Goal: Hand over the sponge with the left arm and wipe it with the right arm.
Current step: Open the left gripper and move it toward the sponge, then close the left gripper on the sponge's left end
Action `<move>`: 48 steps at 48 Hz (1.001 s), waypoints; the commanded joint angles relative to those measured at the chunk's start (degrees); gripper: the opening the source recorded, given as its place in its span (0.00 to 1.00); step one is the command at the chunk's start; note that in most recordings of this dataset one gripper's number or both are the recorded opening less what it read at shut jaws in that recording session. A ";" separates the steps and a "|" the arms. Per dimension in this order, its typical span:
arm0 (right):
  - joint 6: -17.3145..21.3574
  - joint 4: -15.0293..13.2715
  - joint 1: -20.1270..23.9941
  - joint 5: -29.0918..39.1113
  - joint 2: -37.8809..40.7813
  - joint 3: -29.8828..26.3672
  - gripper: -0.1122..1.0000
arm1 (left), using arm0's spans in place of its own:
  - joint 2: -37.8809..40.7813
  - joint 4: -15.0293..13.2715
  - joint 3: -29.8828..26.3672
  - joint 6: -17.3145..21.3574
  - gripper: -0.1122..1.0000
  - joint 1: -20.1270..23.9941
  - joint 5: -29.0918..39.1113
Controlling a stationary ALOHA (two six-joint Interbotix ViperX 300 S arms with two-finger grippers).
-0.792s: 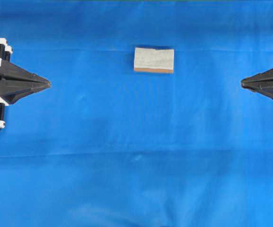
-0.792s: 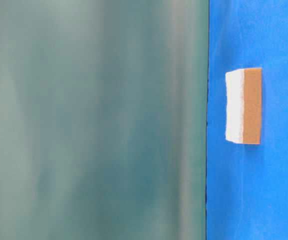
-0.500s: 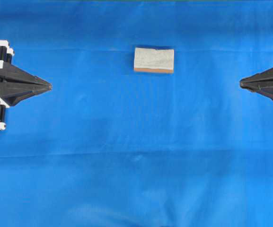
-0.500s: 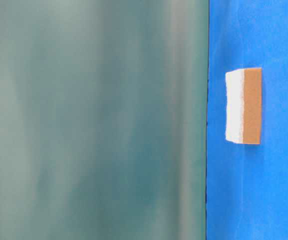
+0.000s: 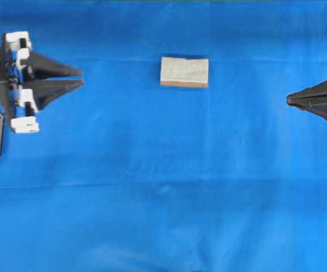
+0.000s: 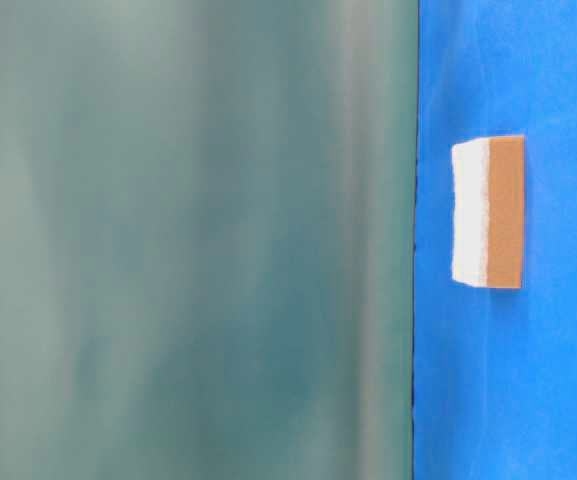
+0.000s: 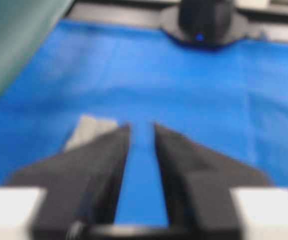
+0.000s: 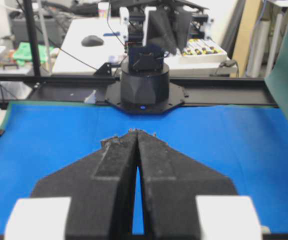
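The sponge [image 5: 184,71] lies flat on the blue cloth, upper middle of the overhead view, grey-white top up with its orange-brown layer along the near edge. From table level the sponge [image 6: 488,212] shows its orange side. My left gripper [image 5: 83,77] is at the far left, open, pointing toward the sponge from well short of it, with nothing between its fingers. In the blurred left wrist view the sponge [image 7: 89,131] peeks out behind the left finger of the gripper [image 7: 142,127]. My right gripper [image 5: 288,100] rests at the right edge, shut and empty; its wrist view shows the tips [image 8: 138,132] pressed together.
Blue cloth [image 5: 163,187] covers the whole table. A green backdrop [image 6: 188,240] fills the left of the table-level view. The left arm's base [image 8: 144,85] and the right arm's base [image 7: 206,20] stand at opposite table ends. Desks and clutter lie beyond.
My left gripper has moved up the overhead view and a little toward the sponge, and its fingers have parted. The right gripper and the sponge have not moved.
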 commanded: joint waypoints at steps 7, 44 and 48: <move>0.09 0.09 0.18 -0.44 0.26 -1.41 0.10 | 9.23 -0.09 -4.48 1.41 0.78 3.25 -2.72; 0.09 0.09 0.18 -0.53 1.23 -1.32 0.10 | 42.89 0.09 -26.46 9.40 0.95 8.44 1.41; 0.09 0.18 0.18 -0.53 1.32 -1.32 0.10 | 45.00 0.09 -27.69 9.67 0.95 8.35 1.41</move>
